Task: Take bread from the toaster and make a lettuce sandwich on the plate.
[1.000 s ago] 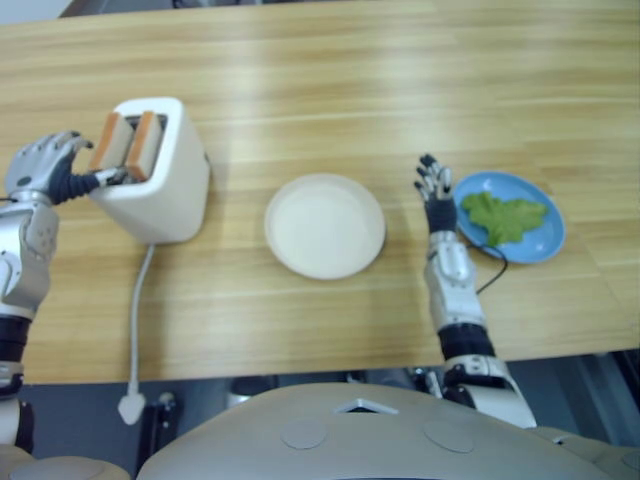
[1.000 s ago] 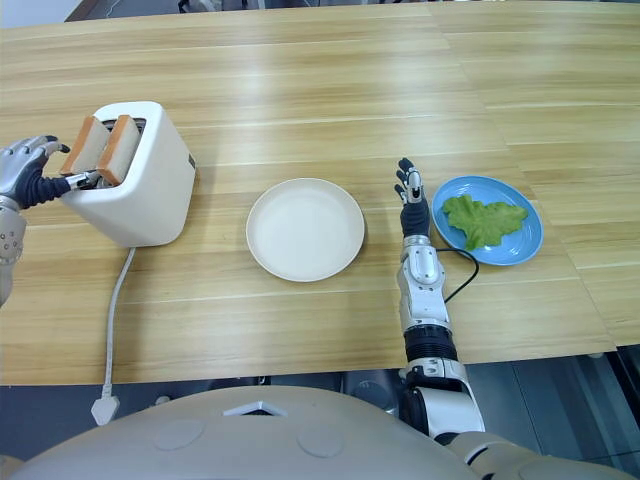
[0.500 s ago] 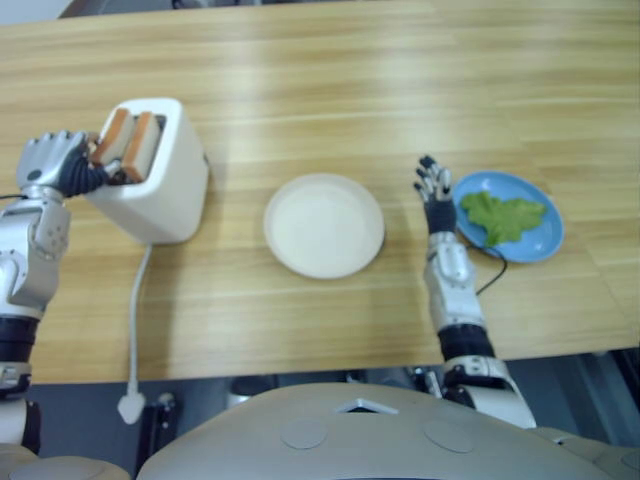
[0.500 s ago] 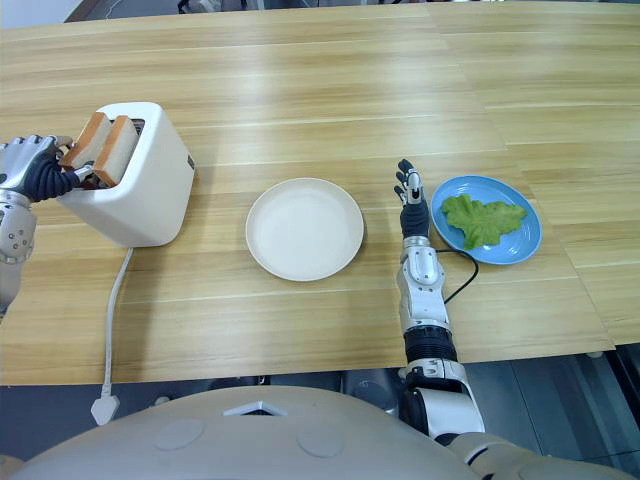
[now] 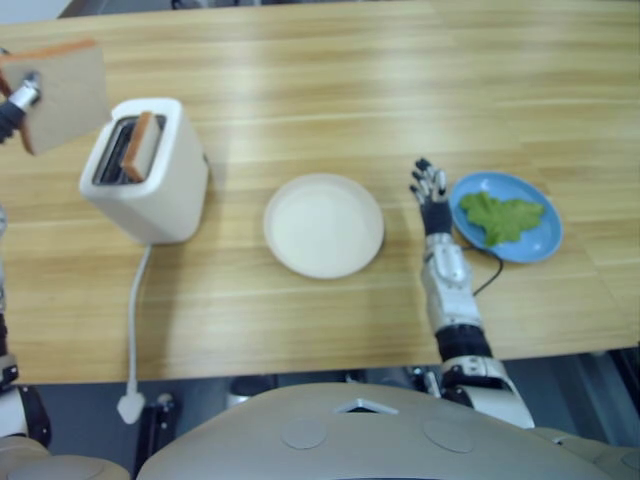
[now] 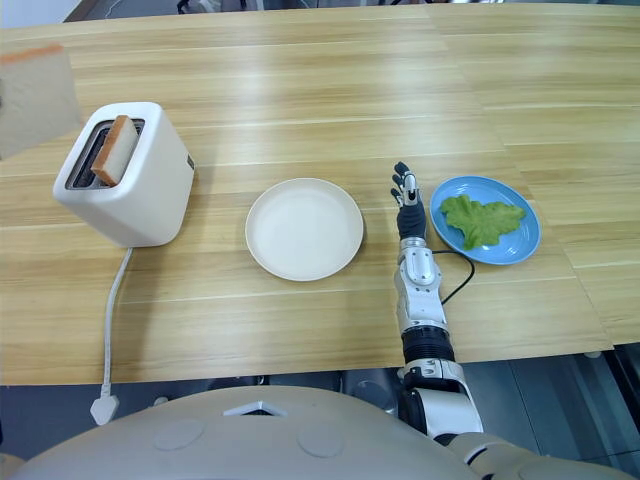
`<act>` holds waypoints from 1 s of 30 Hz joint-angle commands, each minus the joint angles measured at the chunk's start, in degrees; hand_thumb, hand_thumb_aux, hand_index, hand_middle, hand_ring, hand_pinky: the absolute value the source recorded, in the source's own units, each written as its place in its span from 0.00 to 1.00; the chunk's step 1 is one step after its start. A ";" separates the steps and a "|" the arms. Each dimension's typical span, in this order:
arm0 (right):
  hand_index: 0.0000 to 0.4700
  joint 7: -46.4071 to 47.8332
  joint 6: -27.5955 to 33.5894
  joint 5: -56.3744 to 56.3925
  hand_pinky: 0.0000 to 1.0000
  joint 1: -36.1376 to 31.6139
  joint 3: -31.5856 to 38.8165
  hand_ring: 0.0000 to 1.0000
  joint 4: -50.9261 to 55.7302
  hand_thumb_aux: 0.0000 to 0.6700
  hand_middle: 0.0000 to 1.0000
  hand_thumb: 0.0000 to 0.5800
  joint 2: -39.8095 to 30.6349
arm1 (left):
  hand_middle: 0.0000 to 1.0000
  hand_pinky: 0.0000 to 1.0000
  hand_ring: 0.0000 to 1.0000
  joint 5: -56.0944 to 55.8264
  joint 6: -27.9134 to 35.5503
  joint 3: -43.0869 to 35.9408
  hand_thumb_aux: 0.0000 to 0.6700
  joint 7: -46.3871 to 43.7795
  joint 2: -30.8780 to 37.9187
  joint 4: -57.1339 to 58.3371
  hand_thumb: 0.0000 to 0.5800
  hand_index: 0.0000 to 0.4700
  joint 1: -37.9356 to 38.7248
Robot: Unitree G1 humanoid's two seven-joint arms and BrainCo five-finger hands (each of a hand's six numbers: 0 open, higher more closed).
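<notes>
My left hand [image 5: 10,108] fingers clamp a bread slice [image 5: 62,92] up beside the toaster [image 5: 150,190]; right hand [image 5: 432,195], fingers apart, sits between plate [image 5: 324,225] and lettuce [image 5: 503,215].

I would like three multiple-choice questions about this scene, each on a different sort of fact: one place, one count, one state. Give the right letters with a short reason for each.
1. Where does the lettuce lie?
A) on the cream plate
B) on the blue plate
C) on top of the toaster

2. How many slots of the toaster hold bread?
A) none
B) one
C) both

3. What is the state of the left hand?
A) open and empty
B) shut on a bread slice
C) flat on the table

Answers:
1 B: the lettuce lies on the blue plate, beside the right hand, and the cream plate is bare.
2 B: one slot holds a toaster slice, and the other is dark and empty.
3 B: the left hand holds the bread slice in the air, up and to the left of the toaster.
</notes>
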 commanded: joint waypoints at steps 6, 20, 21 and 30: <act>0.00 0.11 1.53 0.11 0.00 -0.24 0.71 0.00 0.97 0.00 0.00 0.00 -0.20 | 1.00 1.00 1.00 -20.99 1.68 -1.12 1.00 -12.25 -3.68 -12.94 1.00 0.98 -4.08; 0.00 -1.53 1.61 2.70 0.00 -1.79 -3.16 0.00 0.69 0.00 0.00 0.00 -2.23 | 1.00 1.00 1.00 -21.83 10.50 -35.87 1.00 -25.09 -26.89 -5.98 1.00 0.98 -10.42; 0.00 -1.48 1.78 3.08 0.00 -1.93 -3.61 0.00 0.53 0.00 0.00 0.00 -2.53 | 1.00 1.00 1.00 -20.99 10.11 -36.75 1.00 -25.41 -27.87 -3.09 1.00 0.98 -11.28; 0.00 -1.43 2.62 3.96 0.00 -1.61 -4.92 0.00 -0.63 0.00 0.00 0.00 -3.63 | 1.00 1.00 1.00 -12.02 4.75 -42.51 1.00 -26.23 -35.64 34.58 1.00 0.98 -22.80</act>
